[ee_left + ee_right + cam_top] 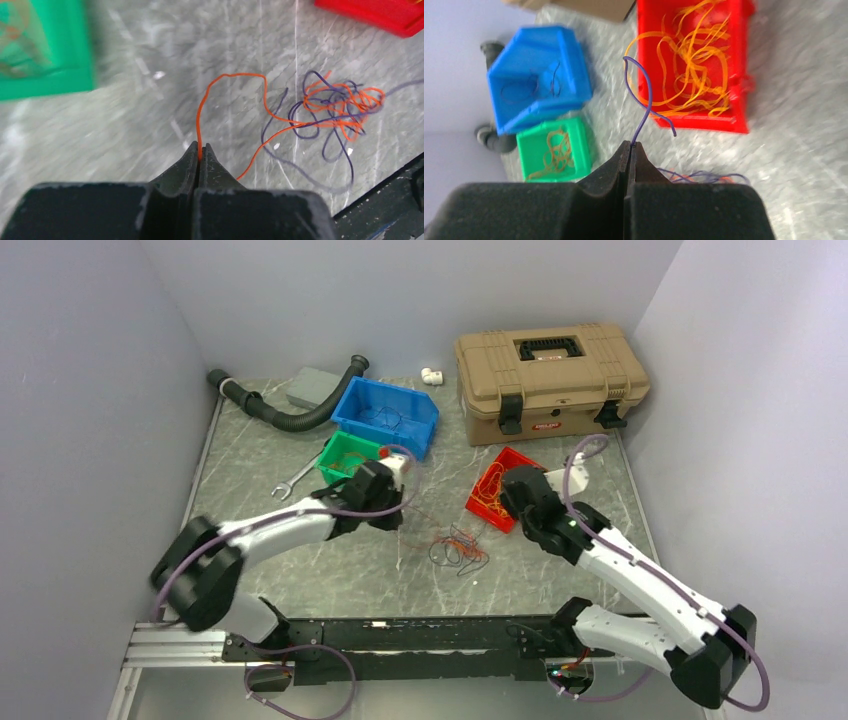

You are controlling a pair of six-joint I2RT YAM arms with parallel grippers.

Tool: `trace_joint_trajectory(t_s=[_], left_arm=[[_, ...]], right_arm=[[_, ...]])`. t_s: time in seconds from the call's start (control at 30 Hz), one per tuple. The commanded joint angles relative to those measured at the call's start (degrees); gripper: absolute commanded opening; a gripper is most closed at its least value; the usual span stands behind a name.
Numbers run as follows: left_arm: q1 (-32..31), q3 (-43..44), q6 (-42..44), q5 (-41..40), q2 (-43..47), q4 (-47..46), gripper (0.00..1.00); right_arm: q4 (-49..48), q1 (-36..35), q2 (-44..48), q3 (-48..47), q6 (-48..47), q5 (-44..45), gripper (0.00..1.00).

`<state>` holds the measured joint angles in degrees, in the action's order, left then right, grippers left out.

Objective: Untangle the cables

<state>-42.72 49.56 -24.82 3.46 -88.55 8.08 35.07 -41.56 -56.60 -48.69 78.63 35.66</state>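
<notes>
Here, the left gripper [200, 149] has its jaws pressed fully together on an orange cable [198, 117]. The cable rises straight out of the fingertips, arches over to the right and runs down into the knot of cables [340, 107] on the marbled table [150, 75], ahead and to the right of the jaws. The knot mixes orange and dark purple strands, and one purple loop trails back towards the black frame at the table's near edge. A green bin [50, 85] sits ahead and to the left of these jaws. A corner of the red bin [380, 15] shows farther ahead to the right.

The right gripper [630, 146] is likewise clamped tight, with a single purple cable [649, 100] nipped at the very tips. That cable climbs from the jaws and curls left at its top, crossing the red bin's left edge in the wrist view, while a short stretch hooks down to the right. Directly ahead of the jaws, the red bin holds loose orange cables [689, 65]. A blue bin [569, 65] with a few dark strands stands ahead to the left, and the green bin sits nearer on the same side. Just right of the fingers, a few purple strands and a touch of orange lie on the table.

From above, the two grippers flank the knot, left and right. A tan toolbox [550, 380], a black hose [290, 420] and a wrench [293, 480] lie beyond or beside the bins.
</notes>
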Motion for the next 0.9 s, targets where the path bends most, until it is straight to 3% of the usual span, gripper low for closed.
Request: trace_joint_trajectory(t_s=[0.0, 0.27, 0.43, 0.6, 0.67, 0.73, 0.83, 0.87], left_arm=[[4.0, -1.9, -1.0, -10.8, 19.3, 8.0, 0.0], [17.9, 6.6, -3.2, -25.8, 37.2, 35.8, 0.0], [20.4, 14.2, -2.5, -38.4, 42.2, 44.1, 0.0], [21.5, 18.6, -7.3, -55.5, 44.6, 51.6, 0.0], [21.7, 18.9, -8.0, -59.0, 46.4, 51.9, 0.0], [21.7, 17.0, -3.1, -56.5, 49.2, 46.3, 0.0], [21.7, 14.6, -0.2, -53.8, 52.6, 42.1, 0.0], [21.7, 14.2, 1.7, -50.4, 53.3, 40.4, 0.0]], right_arm=[[9.3, 2.7, 6.2, -2.6, 0.7, 9.1, 0.0], [17.6, 3.5, 13.2, -2.8, 5.3, 17.2, 0.0], [19.6, 3.4, 14.3, -3.1, 7.7, 17.5, 0.0], [20.3, 3.4, 13.9, -3.1, 8.2, 16.7, 0.0], [15.8, 3.4, 14.0, -2.4, 2.2, 14.9, 0.0], [5.8, 3.4, 14.4, -0.5, -9.9, 9.3, 0.0], [-9.5, 3.5, 13.8, 3.2, -23.4, -2.9, 0.0], [-13.9, 3.5, 12.9, 4.2, -28.1, -10.6, 0.0]])
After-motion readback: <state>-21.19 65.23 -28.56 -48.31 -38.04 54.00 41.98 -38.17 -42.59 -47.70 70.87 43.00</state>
